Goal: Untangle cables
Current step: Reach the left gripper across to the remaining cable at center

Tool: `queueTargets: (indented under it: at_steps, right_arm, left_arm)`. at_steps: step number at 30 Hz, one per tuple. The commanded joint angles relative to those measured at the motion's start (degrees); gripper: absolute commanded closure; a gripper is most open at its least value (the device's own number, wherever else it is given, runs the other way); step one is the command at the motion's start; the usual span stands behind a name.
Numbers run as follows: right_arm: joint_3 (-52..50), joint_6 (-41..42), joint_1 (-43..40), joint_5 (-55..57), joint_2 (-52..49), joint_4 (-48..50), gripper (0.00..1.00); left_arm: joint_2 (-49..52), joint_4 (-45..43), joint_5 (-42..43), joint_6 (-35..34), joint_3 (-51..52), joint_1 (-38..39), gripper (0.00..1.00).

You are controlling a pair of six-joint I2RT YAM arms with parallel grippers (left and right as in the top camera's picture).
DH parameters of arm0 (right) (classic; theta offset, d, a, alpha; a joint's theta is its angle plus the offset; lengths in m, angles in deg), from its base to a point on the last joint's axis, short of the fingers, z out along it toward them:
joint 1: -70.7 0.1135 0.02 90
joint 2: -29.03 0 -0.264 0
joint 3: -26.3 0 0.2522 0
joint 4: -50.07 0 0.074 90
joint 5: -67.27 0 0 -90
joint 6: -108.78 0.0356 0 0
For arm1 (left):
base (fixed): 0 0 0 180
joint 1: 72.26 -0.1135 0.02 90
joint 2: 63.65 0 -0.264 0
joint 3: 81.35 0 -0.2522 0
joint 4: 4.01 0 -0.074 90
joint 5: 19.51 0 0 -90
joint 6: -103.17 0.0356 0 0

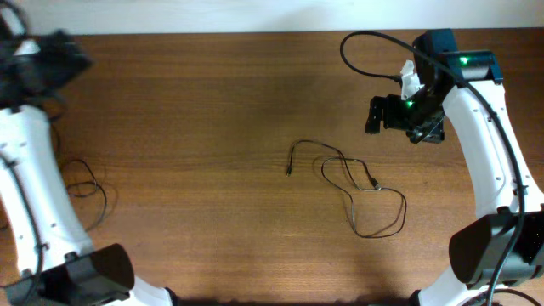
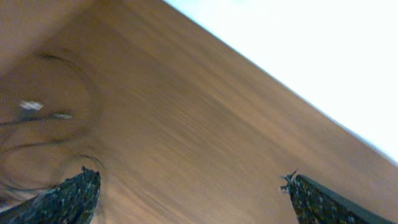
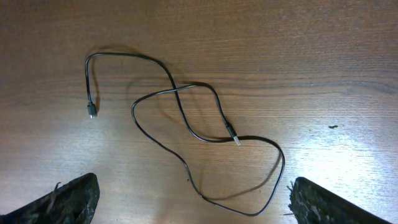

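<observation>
The cable (image 3: 176, 89) lies loose on the table (image 1: 212, 102), roughly in its middle. It crosses over itself once, and that crossing closes one small loop; a wider loop (image 3: 273, 180) sags below it. One plug (image 3: 91, 113) sits free at the far end of the strand, well apart from the crossing. The other plug (image 3: 231, 133) rests inside the tangle, just beside the crossing and touching the strand that runs under it.

The right gripper (image 3: 194, 186) hovers above the cable with its jaws spread wide, holding nothing. The left gripper (image 2: 191, 179) is far off to the other side of the cable, also with jaws apart. Its view is blurred. A second cable (image 1: 85, 189) lies well apart from the first, near the left arm.

The step in hand looks like choosing a grasp. The free plug end seems the better pick, since pulling it away from the crossing should draw the small loop open. Grabbing at the crossing itself risks pinching both strands together. The cord is thin and flat on the wood, so the fingertips likely need to close right at the surface.
</observation>
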Motion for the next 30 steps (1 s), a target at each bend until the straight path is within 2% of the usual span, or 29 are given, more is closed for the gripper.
queueTargets:
  at_steps: [1,3,6,7,9,10,12,14,17,19,21,25,30]
  right_arm:
    - [0.04,1.90,-0.92,-0.26,-0.22,0.07,0.01]
    - [1.86,8.15,-6.80,-0.13,0.37,-0.74,0.01]
    - [2.01,9.40,-18.01,-0.33,0.33,-2.03,0.01]
    - [1.99,9.09,-22.03,-0.28,0.33,-2.75,0.01]
    - [1.88,8.04,-24.28,-0.31,0.33,-3.41,0.01]
    - [1.79,7.17,-24.37,-0.26,0.33,-3.52,0.01]
    - [0.96,4.90,-24.33,-0.13,0.33,-3.58,0.01]
    - [-0.52,2.91,-24.33,0.00,0.33,-3.54,0.01]
    - [-1.22,2.91,-24.33,0.13,0.33,-3.48,0.01]
    - [-1.25,2.91,-24.33,0.11,0.33,-3.50,0.01]
    - [-1.25,2.91,-24.33,0.11,0.33,-3.54,0.01]
    - [-1.25,2.91,-24.33,0.11,0.33,-3.56,0.01]
    - [-1.25,2.91,-24.33,0.11,0.33,-3.72,0.01]
  left_arm:
    - [2.89,1.46,4.98,2.67,4.39,12.68,0.01]
    - [4.50,1.46,4.83,2.27,8.24,22.01,0.01]
    - [8.83,0.52,4.81,-5.25,14.56,36.02,0.01]
    - [11.52,-2.34,4.81,-8.50,16.76,41.83,0.01]
    - [16.22,-7.15,4.83,-9.49,17.09,48.43,0.01]
    - [19.65,-12.72,4.76,-9.01,17.09,52.59,0.01]
    - [24.20,-21.09,4.83,-0.68,17.09,57.09,0.01]
    - [28.52,-27.02,4.85,15.19,17.09,60.70,0.00]
    - [31.26,-27.71,4.85,32.89,17.09,62.84,0.00]
    - [31.69,-27.98,5.07,40.79,17.09,62.99,0.03]
    - [31.91,-27.93,5.03,45.11,17.09,62.97,0.06]
    - [32.13,-27.08,5.07,45.90,17.11,62.99,0.16]
    - [35.82,-28.83,6.32,45.88,17.11,62.99,0.17]
